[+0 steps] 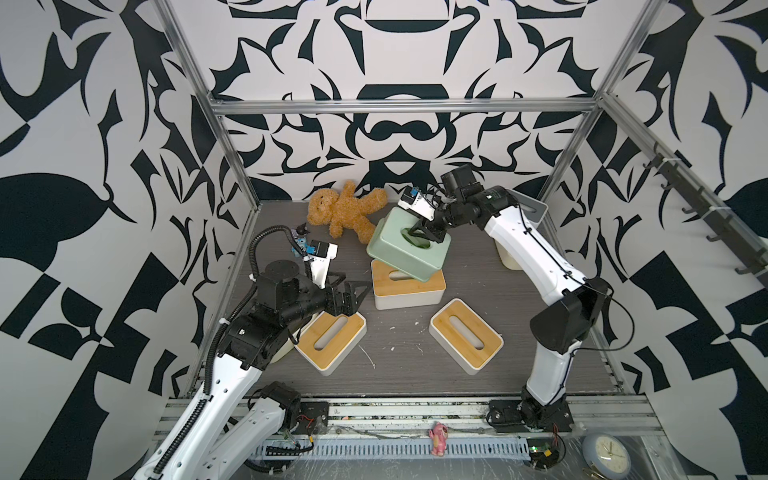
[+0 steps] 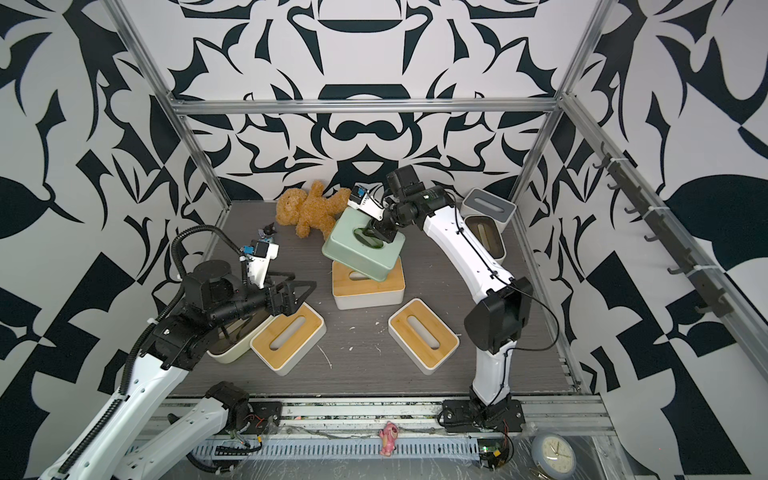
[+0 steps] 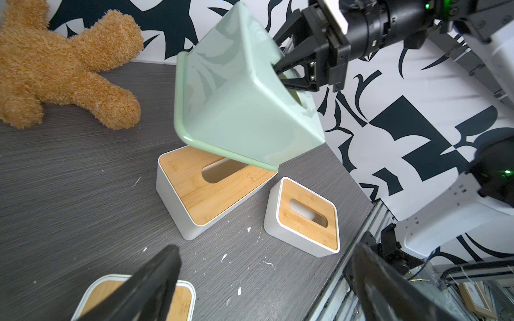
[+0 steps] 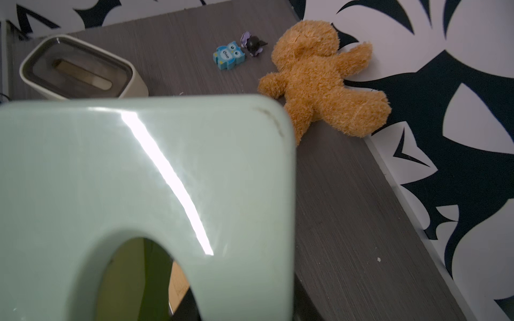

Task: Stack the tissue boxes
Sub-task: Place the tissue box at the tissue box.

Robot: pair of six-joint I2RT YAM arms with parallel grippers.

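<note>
Sage tissue box (image 1: 392, 251) tilts over bamboo-lidded box (image 1: 424, 289), teddy bear (image 1: 345, 212) just beside

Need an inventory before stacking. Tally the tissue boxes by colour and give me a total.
White boxes with bamboo lids: 3
Sage green box: 1
White box with grey lid: 1
Cream boxes with dark-brown lids: 2
Total: 7
</note>
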